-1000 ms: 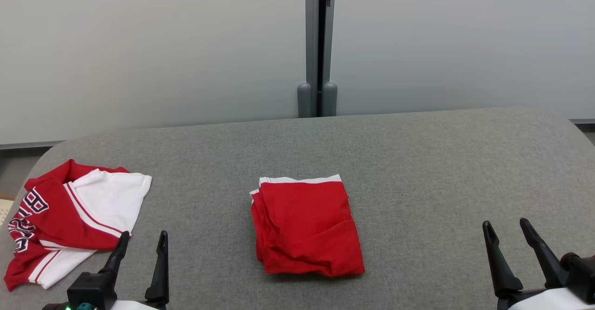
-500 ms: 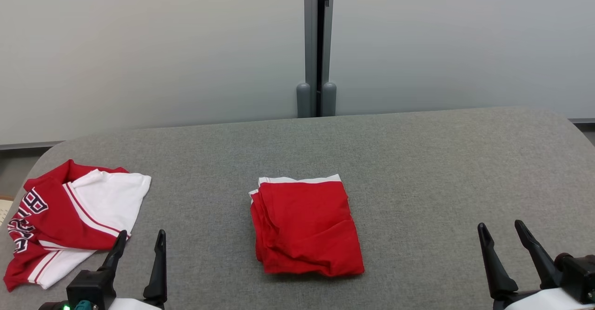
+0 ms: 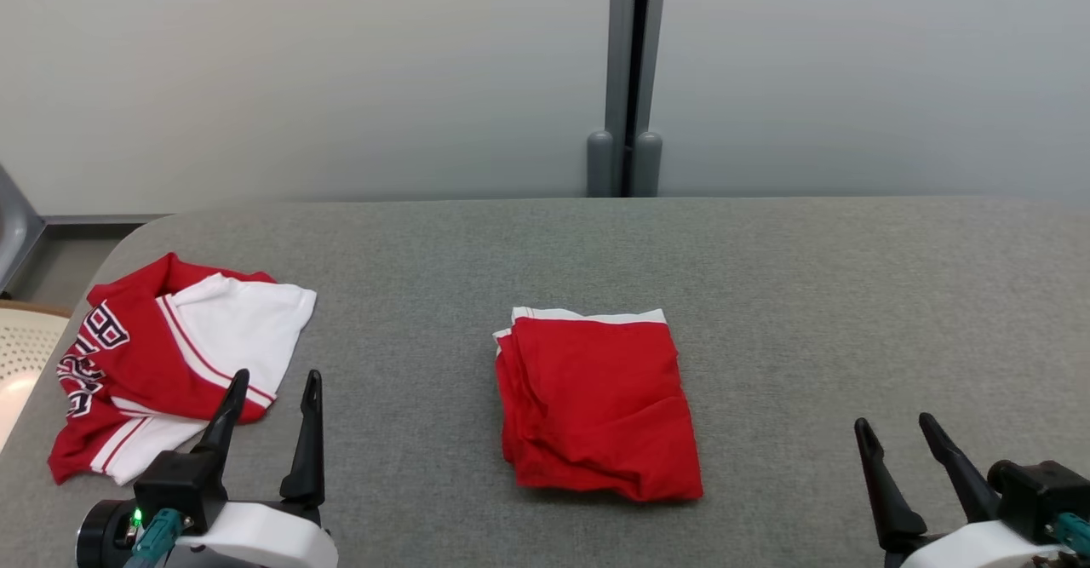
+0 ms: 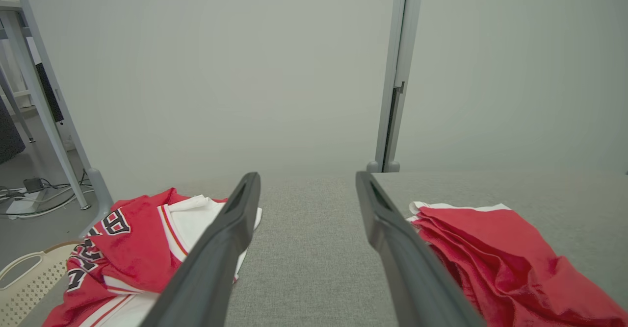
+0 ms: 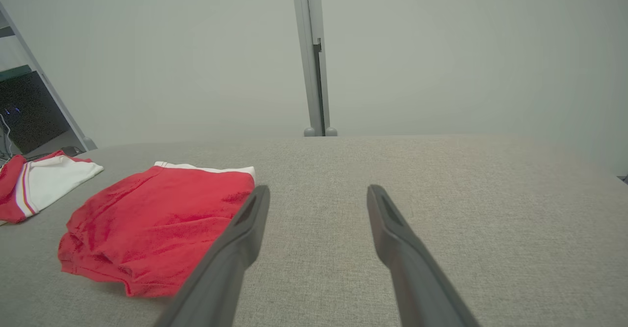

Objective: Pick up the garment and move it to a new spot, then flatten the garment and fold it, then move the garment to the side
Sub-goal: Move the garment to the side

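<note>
Grey felt-like cloth covers the table, which runs the full width of the head view below pale wall panels joined by a grey post. At the far left, off the table's edge, the rim of a cream perforated basket shows. Beside it, on the table's left end, lies a red and white jersey, crumpled, with dark lettering on its red part. The left gripper stands at the lower left, its two dark fingers spread apart with nothing between them. One fingertip overlaps the jersey's near edge in the head view, though it is above the cloth and does not touch it. In the middle of the table lies the folded red garment, a rough rectangle with a white band along its far edge and stacked folds on its left side, well apart from both grippers. The right gripper is at the lower right over bare table, its fingers likewise spread wide and holding nothing.
</note>
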`<state>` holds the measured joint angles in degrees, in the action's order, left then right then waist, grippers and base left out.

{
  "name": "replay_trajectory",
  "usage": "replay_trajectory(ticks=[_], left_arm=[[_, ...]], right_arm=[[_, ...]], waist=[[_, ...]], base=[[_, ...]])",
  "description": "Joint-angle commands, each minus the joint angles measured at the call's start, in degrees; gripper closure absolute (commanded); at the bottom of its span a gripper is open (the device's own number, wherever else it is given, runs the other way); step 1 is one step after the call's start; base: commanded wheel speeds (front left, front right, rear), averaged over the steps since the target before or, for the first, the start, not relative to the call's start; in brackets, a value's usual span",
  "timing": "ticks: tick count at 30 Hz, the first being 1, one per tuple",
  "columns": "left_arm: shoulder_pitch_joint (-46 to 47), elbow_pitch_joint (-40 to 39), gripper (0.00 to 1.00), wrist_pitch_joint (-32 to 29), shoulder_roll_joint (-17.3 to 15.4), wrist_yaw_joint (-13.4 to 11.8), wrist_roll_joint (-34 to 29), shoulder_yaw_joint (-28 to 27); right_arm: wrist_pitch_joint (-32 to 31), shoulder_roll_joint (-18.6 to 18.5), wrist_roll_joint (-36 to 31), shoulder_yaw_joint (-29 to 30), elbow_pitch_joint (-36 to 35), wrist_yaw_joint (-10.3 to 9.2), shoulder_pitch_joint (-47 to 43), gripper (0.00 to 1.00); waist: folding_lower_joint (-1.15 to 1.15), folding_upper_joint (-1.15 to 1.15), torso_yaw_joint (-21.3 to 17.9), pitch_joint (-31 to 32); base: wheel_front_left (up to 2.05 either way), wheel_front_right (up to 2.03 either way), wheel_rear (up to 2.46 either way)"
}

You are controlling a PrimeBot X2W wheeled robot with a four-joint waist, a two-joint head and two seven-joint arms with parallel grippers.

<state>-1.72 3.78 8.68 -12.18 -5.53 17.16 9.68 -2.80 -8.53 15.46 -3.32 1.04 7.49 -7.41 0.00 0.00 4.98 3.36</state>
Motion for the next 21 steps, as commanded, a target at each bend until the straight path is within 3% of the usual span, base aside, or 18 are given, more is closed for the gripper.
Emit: replay_trajectory(ticks=[1, 12, 20, 21], left_arm=[[1.2, -0.2, 0.00, 0.4, -0.1, 0.0, 0.0, 0.0], [8.8, 0.6, 0.00, 3.3, 2.4, 1.3, 0.5, 1.6], [12.2, 2.4, 0.00, 5.3, 3.8, 2.0, 0.6, 2.1], [12.4, 2.6, 0.00, 5.4, 3.9, 2.0, 0.5, 2.0]], right_arm=[[0.2, -0.2, 0.7, -0.7, 1.1, 0.00, 1.1, 0.00], [2.1, 1.2, 4.7, -8.3, 18.0, 0.00, 13.2, 0.00], [2.3, 2.1, 7.6, -11.9, 28.7, 0.01, 19.9, 0.00], [1.7, 2.0, 7.9, -12.7, 29.9, 0.00, 20.3, 0.14]], waist=[[0.00, 0.00, 1.8, -1.2], [0.00, 0.00, 8.5, -10.4], [0.00, 0.00, 10.2, -14.0], [0.00, 0.00, 10.1, -14.3]], base=[[0.00, 0.00, 0.00], [0.00, 0.00, 0.00], [0.00, 0.00, 0.00], [0.00, 0.00, 0.00]])
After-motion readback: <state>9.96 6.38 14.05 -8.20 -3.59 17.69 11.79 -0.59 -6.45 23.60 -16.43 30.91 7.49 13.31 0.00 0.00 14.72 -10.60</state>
